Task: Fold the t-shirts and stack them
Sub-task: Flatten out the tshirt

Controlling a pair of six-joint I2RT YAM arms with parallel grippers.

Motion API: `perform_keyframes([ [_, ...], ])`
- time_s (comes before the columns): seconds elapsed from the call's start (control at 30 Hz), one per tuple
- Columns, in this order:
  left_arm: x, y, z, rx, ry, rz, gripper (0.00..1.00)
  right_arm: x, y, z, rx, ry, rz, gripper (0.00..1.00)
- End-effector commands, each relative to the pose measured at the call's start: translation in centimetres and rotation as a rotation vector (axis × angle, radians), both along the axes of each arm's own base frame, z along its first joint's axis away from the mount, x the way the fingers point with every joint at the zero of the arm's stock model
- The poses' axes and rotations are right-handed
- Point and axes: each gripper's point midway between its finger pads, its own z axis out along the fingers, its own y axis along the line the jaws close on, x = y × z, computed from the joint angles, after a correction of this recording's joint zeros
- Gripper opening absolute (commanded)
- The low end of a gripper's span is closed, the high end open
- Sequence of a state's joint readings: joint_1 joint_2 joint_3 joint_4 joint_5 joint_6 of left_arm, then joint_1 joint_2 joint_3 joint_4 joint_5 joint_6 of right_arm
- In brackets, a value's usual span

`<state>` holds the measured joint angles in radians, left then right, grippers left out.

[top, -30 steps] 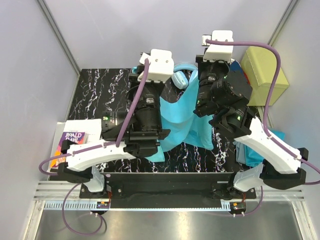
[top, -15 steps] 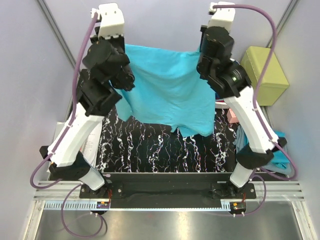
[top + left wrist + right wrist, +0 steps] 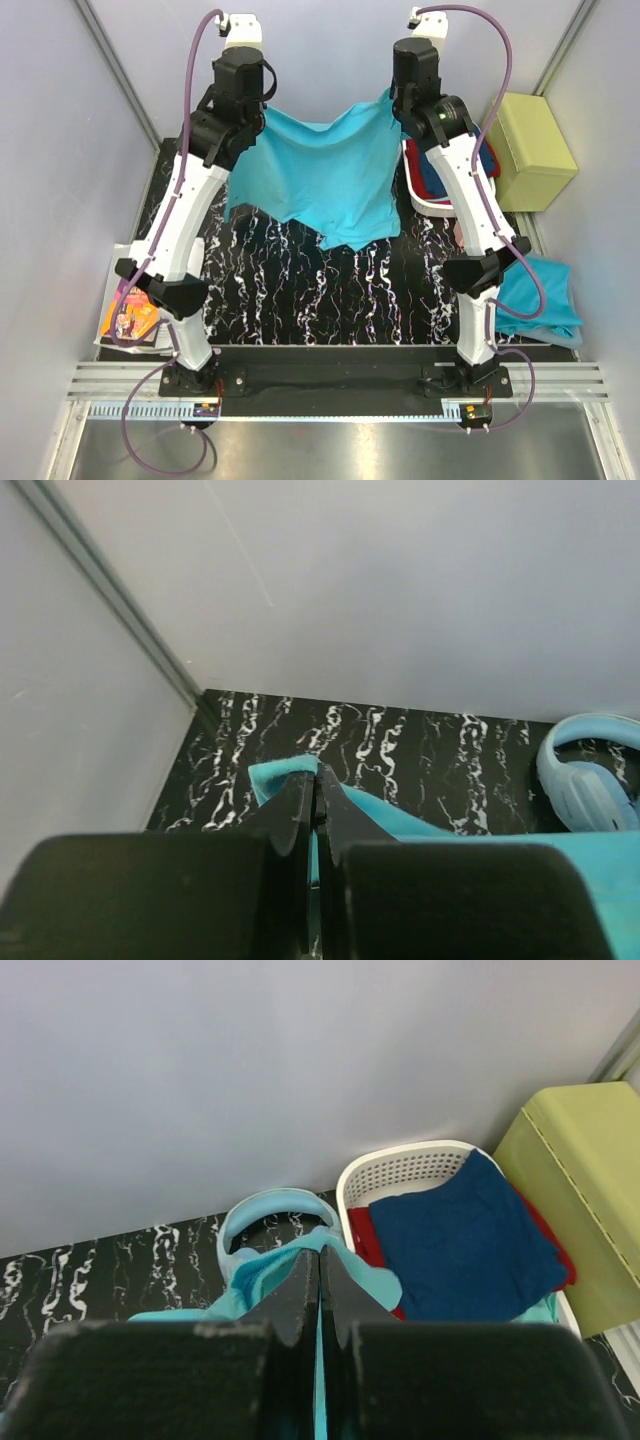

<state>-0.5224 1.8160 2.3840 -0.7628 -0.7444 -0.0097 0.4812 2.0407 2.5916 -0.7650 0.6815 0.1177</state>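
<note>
**Turquoise t-shirt held spread in the air between two raised arms**

One turquoise t-shirt [image 3: 320, 185] is held stretched above the far half of the black marbled table [image 3: 300, 300], its upper edge sagging between the two grippers and its lower edge hanging unevenly, longest toward the middle. A second turquoise t-shirt [image 3: 545, 295] is seen lying folded at the right edge of the table, beside the right arm's elbow.

The left gripper [image 3: 316, 772] is pressed together on the shirt's upper left corner; a small fold of cloth is seen sticking out past the fingertips in the left wrist view. The right gripper [image 3: 320, 1252] is likewise clamped on the upper right corner, with cloth bunched on both sides of its tips.

Both arms are raised high and reach toward the back wall. Each is bent at the elbow low over its own side of the table, with the forearm rising steeply to the wrist. The wrists are held well apart, at about the same height.

Under the hanging shirt, pale blue headphones [image 3: 585, 770] lie near the back wall. To their right, a white basket [image 3: 400, 1165] is shown holding dark blue cloth [image 3: 460, 1245] over red cloth. A yellow-green box [image 3: 525, 150] stands beside the basket, and a book [image 3: 130, 320] lies at the near left corner of the table.
</note>
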Motion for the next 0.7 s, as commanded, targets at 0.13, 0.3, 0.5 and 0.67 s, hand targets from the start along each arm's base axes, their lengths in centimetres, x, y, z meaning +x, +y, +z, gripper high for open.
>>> perform_keyframes([
  [0.13, -2.2, 0.0, 6.6, -0.170, -0.175, -0.108, 0.00, -3.3, -1.3, 8.2, 0.100, -0.194, 0.030, 0.00],
  [0.3, -0.8, -0.4, 0.1, -0.121, -0.007, -0.080, 0.00, -2.4, -0.8, 1.1, 0.066, -0.005, -0.001, 0.00],
  [0.5, -1.7, -0.3, -6.6, -0.113, 0.140, -0.062, 0.00, -4.2, -1.3, -3.6, 0.022, 0.099, -0.011, 0.00],
  [0.67, -5.5, -0.9, -11.3, -0.165, 0.211, -0.076, 0.00, -7.5, -1.6, -8.2, 0.059, 0.157, -0.003, 0.00],
])
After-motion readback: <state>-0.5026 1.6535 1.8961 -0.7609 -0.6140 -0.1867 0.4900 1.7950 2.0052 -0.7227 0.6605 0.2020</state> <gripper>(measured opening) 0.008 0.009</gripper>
